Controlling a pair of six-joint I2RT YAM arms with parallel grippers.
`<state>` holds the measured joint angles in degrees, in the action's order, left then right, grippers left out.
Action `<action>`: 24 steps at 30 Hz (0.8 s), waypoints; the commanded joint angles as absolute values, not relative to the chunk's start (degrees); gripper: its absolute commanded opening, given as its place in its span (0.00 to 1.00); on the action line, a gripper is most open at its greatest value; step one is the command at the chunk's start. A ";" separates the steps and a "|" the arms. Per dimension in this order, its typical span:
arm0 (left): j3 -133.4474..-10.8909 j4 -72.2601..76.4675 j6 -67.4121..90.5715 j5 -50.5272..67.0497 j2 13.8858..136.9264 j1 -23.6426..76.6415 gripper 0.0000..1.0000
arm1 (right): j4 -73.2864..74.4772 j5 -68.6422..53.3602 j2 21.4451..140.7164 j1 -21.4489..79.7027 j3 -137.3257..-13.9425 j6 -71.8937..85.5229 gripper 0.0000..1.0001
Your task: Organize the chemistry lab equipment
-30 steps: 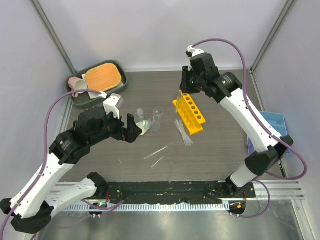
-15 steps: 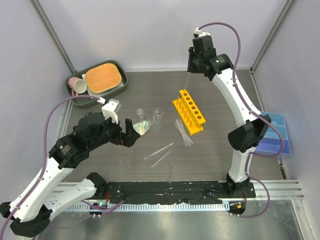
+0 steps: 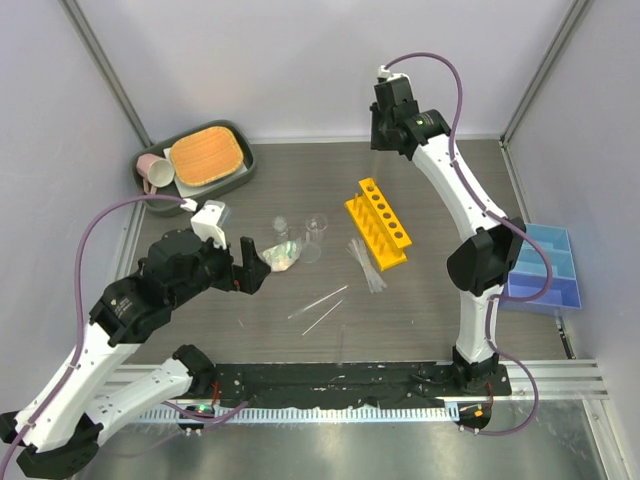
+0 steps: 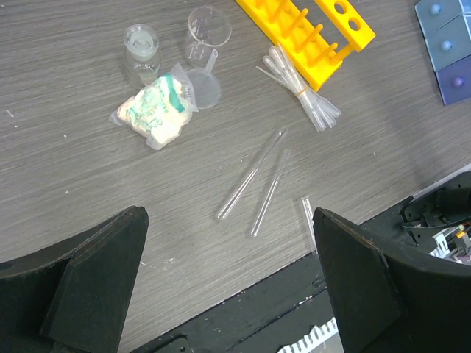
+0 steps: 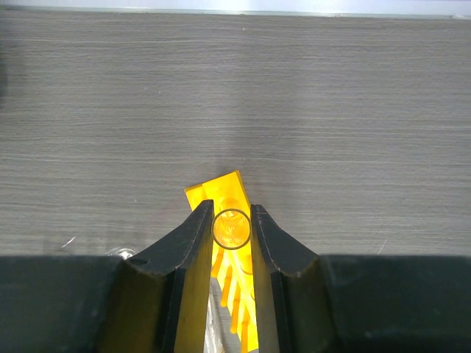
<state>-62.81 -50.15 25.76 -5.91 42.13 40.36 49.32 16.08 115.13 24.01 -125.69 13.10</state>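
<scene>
My right gripper (image 5: 232, 215) is shut on a thin clear tube (image 5: 232, 229), seen end-on, held upright high above the far end of the yellow-orange rack (image 5: 221, 190). From the top, the right gripper (image 3: 383, 138) hangs behind the rack (image 3: 378, 224). Two clear tubes (image 3: 318, 301) lie loose on the table; in the left wrist view a third (image 4: 306, 217) shows near the front edge. The pipette bundle (image 3: 366, 264) lies beside the rack. Two small beakers (image 3: 316, 228) stand left of it. My left gripper (image 3: 256, 266) is open, above the table left of the tubes.
A clear bag of green-white material (image 3: 281, 256) lies by the beakers, just right of the left fingers. The blue tray (image 3: 545, 268) sits at the right edge. A grey tray (image 3: 150, 197) with an orange pad and pink mug (image 3: 155, 172) stands back left.
The right arm has lowered and drawn back from the rack's far end, still holding the tube. The left arm has pulled slightly back to the left, jaws still open.
</scene>
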 commanded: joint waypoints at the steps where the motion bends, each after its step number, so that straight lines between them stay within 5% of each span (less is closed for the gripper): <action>1: -63.54 -50.10 26.10 -6.94 42.01 40.17 1.00 | 45.18 17.75 114.87 24.17 -125.78 11.34 0.16; 24: -62.05 -49.92 25.75 -7.65 40.61 40.17 1.00 | 29.45 15.47 109.95 25.75 -100.92 11.95 0.15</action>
